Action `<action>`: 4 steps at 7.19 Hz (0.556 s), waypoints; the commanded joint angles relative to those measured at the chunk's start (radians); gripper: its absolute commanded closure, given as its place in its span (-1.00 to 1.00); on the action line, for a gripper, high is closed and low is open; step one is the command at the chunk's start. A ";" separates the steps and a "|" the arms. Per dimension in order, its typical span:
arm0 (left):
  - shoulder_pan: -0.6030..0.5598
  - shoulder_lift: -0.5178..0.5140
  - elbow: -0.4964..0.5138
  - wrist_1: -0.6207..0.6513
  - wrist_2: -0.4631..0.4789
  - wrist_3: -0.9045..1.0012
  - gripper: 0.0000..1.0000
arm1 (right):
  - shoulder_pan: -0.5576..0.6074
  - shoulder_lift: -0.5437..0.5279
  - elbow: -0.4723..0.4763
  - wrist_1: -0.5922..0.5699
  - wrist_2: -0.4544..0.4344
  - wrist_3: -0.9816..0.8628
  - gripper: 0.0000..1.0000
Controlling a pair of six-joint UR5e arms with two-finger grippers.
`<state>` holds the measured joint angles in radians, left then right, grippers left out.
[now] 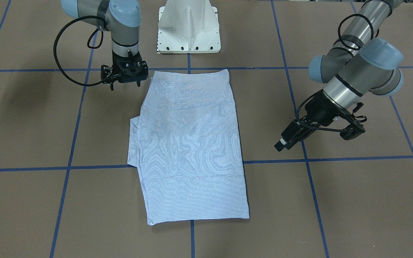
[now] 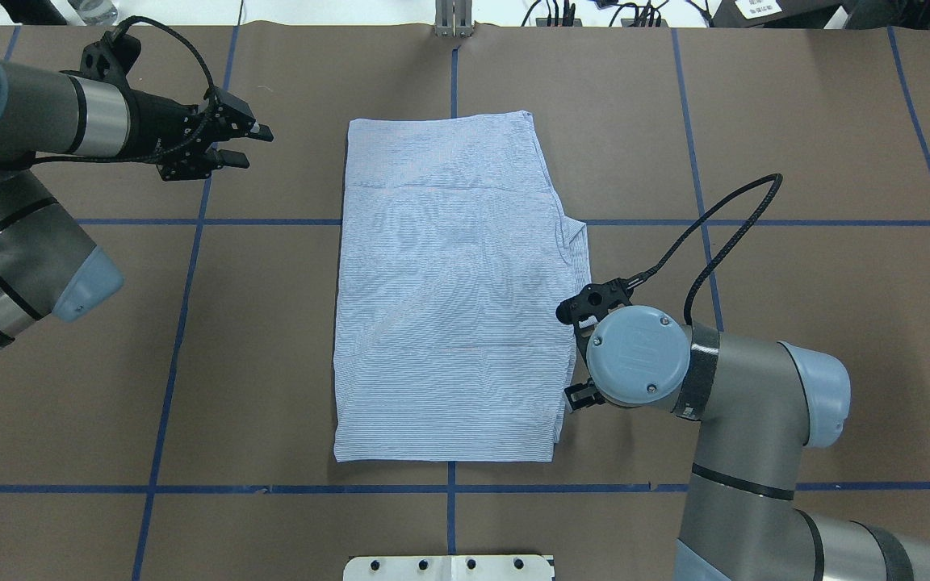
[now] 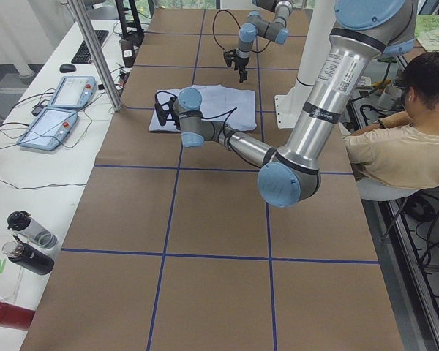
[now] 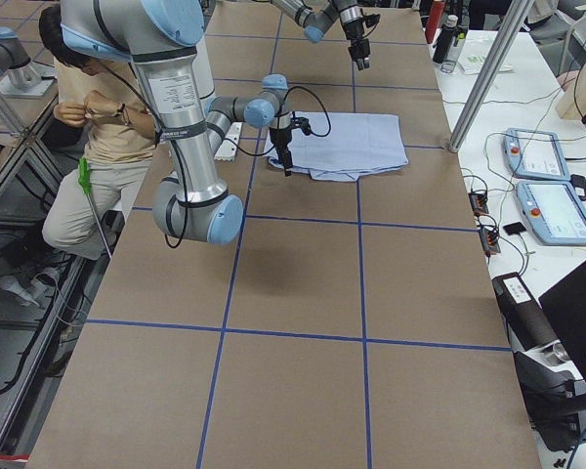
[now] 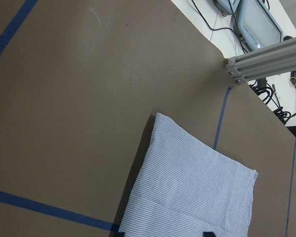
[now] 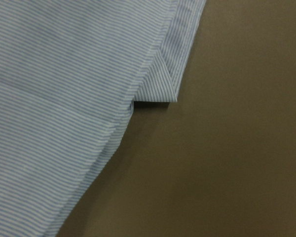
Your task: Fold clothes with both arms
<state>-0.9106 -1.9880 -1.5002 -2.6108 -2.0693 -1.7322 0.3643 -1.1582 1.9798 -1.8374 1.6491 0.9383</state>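
Observation:
The light blue-and-white striped shirt [image 1: 192,143] lies folded into a flat upright rectangle at the table's middle [image 2: 449,282]. A small folded flap sticks out of its edge on my right arm's side [image 6: 163,84]. My right gripper [image 1: 125,85] hangs open and empty just off the shirt's near corner on that side, close above the table. In the overhead view its wrist hides it. My left gripper [image 2: 251,147] is part open and empty, tilted, off the shirt's far corner on the left. The left wrist view shows that corner [image 5: 187,197].
The white pedestal base [image 1: 188,28] stands at the table's robot side. Blue tape lines [image 2: 190,323] grid the brown table. Beyond the far edge stand an aluminium post [image 3: 95,51] and two teach pendants [image 3: 58,110]. A seated person [image 3: 402,146] is behind the robot.

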 commanded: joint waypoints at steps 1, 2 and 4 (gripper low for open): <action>-0.001 0.000 -0.008 0.000 0.000 -0.001 -0.23 | -0.004 0.034 -0.002 0.015 0.000 0.213 -1.00; -0.001 0.002 -0.006 0.000 0.000 -0.001 -0.23 | -0.037 0.034 0.001 0.062 -0.003 0.469 -1.00; 0.001 0.015 -0.008 0.000 0.000 -0.001 -0.23 | -0.064 0.000 -0.012 0.252 -0.003 0.734 -1.00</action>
<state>-0.9104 -1.9789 -1.5073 -2.6108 -2.0693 -1.7334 0.3179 -1.1388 1.9748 -1.6922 1.6464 1.4959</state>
